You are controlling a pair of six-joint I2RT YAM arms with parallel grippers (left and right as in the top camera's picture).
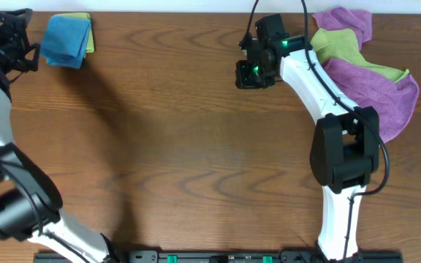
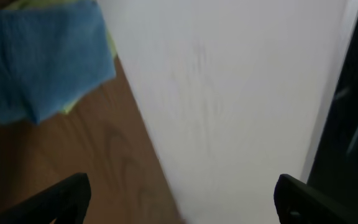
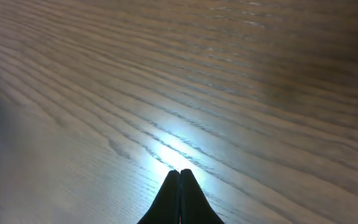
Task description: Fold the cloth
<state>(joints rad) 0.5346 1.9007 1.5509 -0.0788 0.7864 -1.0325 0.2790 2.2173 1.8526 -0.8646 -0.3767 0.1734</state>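
Left claw: left gripper (image 1: 12,35) sits in the upper left corner of the overhead frame. Its jaws are spread wide and nothing is between them. In the left wrist view (image 2: 182,202) its two dark fingers (image 2: 64,198) stand far apart at the bottom edge.
Cloth: the cloth (image 1: 66,40), sky-blue, is folded over into a compact block at the top edge of the overhead frame. It lies just right of the left gripper and apart from it.
Cloth from the left wrist: it fills the upper left of the frame (image 2: 39,62), above the left-hand finger and outside the gap between the fingers. No finger touches it.
Underlayer: a lime-green cloth (image 1: 88,38) peeks out along the blue block's right side and appears to lie beneath it.
Surface: brown wooden table (image 1: 188,153), with a white wall (image 2: 229,93) behind its far edge.
Right claw: right gripper (image 1: 254,73), upper centre-right of the overhead frame, well apart from the cloth. In the right wrist view (image 3: 180,186) its fingers are pressed together, empty, over bare wood with a bright glare spot.
Pile: a purple cloth (image 1: 397,102) and a green cloth (image 1: 336,45) are heaped in the upper right corner, behind the right arm.
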